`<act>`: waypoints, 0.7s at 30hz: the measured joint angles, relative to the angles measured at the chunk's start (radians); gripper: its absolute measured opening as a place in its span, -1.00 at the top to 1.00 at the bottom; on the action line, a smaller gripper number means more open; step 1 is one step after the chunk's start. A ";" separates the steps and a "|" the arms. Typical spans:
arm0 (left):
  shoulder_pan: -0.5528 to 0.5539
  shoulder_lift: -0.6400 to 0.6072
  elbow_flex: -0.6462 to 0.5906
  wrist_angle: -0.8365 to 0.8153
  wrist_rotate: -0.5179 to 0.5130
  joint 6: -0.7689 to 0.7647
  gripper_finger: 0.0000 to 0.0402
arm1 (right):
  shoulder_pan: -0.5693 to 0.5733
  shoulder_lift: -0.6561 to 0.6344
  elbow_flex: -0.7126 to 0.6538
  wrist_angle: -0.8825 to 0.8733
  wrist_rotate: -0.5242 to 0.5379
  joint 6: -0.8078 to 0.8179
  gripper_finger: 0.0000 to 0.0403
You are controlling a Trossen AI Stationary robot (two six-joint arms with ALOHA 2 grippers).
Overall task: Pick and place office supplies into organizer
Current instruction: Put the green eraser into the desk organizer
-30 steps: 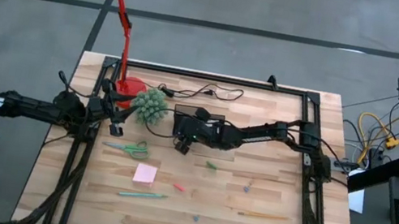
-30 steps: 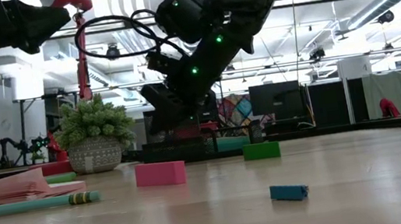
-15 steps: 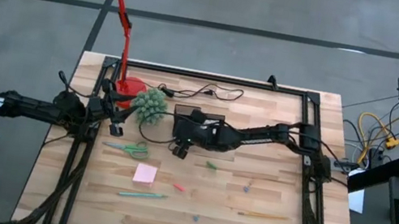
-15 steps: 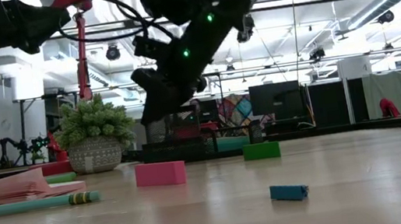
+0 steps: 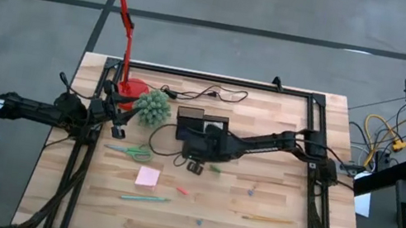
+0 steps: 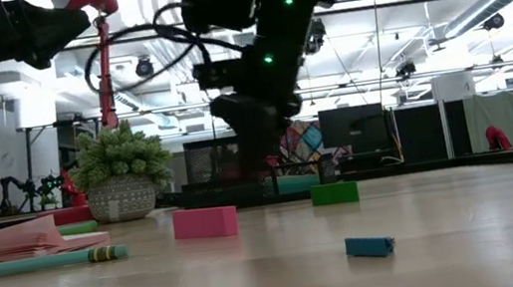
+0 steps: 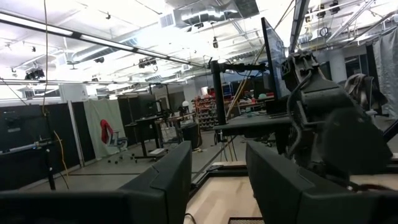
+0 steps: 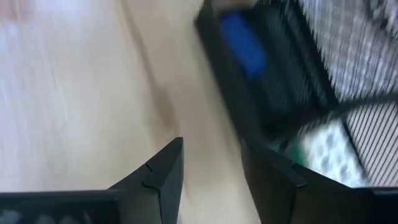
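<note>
Seen from above, a wooden table holds a black organizer (image 5: 204, 119) near the back middle, beside a plant (image 5: 152, 107) and a red lamp (image 5: 134, 88). The right gripper (image 5: 195, 166) hangs just in front of the organizer, fingers apart and empty, likely heading for loose supplies: scissors (image 5: 130, 151), a pink pad (image 5: 147, 176), a pen (image 5: 144, 198). The left gripper (image 5: 118, 130) waits at the left edge, fingers apart, empty.

A robotics lab — open ceiling ducts (image 7: 205, 12), strip lights, monitors (image 6: 350, 128) and black partitions (image 7: 37, 146) behind.
</note>
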 joint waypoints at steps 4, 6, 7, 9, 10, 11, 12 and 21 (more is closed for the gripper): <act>0.000 0.000 0.000 0.000 0.000 0.000 0.31 | 0.031 -0.007 -0.001 -0.053 0.000 0.023 0.28; 0.000 0.000 0.000 0.000 0.000 0.000 0.31 | 0.048 -0.016 -0.001 -0.072 0.000 0.016 0.29; 0.000 0.000 0.000 0.000 0.000 0.000 0.31 | 0.056 -0.022 -0.001 -0.093 -0.002 0.010 0.30; 0.000 0.000 0.000 0.000 0.000 0.000 0.31 | 0.072 -0.033 -0.001 -0.143 -0.004 0.009 0.30; 0.000 0.000 0.000 0.000 0.000 0.000 0.31 | 0.079 -0.041 -0.001 -0.162 -0.004 0.016 0.30; 0.000 0.000 0.000 0.000 0.000 0.000 0.31 | 0.086 -0.053 -0.003 -0.184 -0.004 0.024 0.30; 0.000 0.000 0.000 0.000 0.000 0.000 0.31 | 0.093 -0.065 -0.008 -0.197 -0.003 0.028 0.30; 0.000 0.000 0.000 0.000 0.000 0.000 0.31 | 0.170 -0.213 -0.091 -0.162 0.000 0.047 0.29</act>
